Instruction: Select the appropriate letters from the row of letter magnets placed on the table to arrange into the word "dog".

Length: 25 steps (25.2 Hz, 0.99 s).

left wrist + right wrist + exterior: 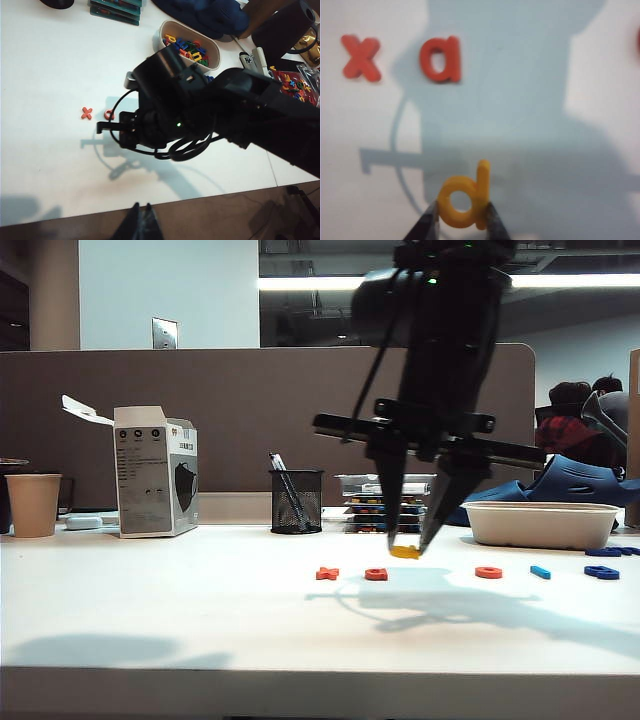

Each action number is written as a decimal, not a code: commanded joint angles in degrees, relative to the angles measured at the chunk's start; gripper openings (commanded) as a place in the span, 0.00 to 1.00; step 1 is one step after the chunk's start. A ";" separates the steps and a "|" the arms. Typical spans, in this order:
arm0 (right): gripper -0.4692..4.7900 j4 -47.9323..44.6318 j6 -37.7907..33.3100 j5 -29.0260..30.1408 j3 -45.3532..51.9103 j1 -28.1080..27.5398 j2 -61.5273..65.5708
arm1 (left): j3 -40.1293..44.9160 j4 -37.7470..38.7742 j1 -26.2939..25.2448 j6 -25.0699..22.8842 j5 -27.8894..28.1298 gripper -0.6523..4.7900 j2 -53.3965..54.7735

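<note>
My right gripper [407, 545] hangs just above the table [200, 610], shut on the yellow "d" [405, 552]. In the right wrist view its fingertips [429, 220] pinch the "d" [465, 197] by both sides. Below lies the row of letter magnets: a red-orange "x" [327, 573], a red-orange "a" [376, 574], the red-orange ring "o" [489, 572], a light blue bar [540, 572] and the dark blue "g" [601, 572]. My left gripper [141, 215] is shut and empty, off the table's near edge.
A white tub [541, 523] of loose letters stands at the back right, with stacked trays [380, 502] and a mesh pen cup [297, 500] behind the row. A white carton [155, 472] and a paper cup [33, 504] stand at the back left.
</note>
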<state>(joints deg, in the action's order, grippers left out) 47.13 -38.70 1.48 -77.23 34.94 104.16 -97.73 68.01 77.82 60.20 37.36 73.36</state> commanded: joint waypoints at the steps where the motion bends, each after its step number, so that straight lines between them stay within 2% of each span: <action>1: 0.26 -1.99 -2.14 -0.26 -0.09 2.75 -0.26 | -0.15 -0.37 -0.02 -0.20 0.33 0.11 -0.13; 12: 0.26 -5.99 -3.76 -0.61 -0.04 8.81 1.44 | -0.15 -0.35 -0.02 -0.20 0.33 0.11 -0.13; 25: 0.26 -4.68 -4.63 -0.72 -0.04 8.83 6.99 | -0.15 -0.37 -0.02 -0.20 0.09 0.11 -0.13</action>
<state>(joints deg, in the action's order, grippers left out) 41.60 -43.07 1.10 -77.60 43.66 110.41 -97.73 68.01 77.82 60.20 37.30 73.36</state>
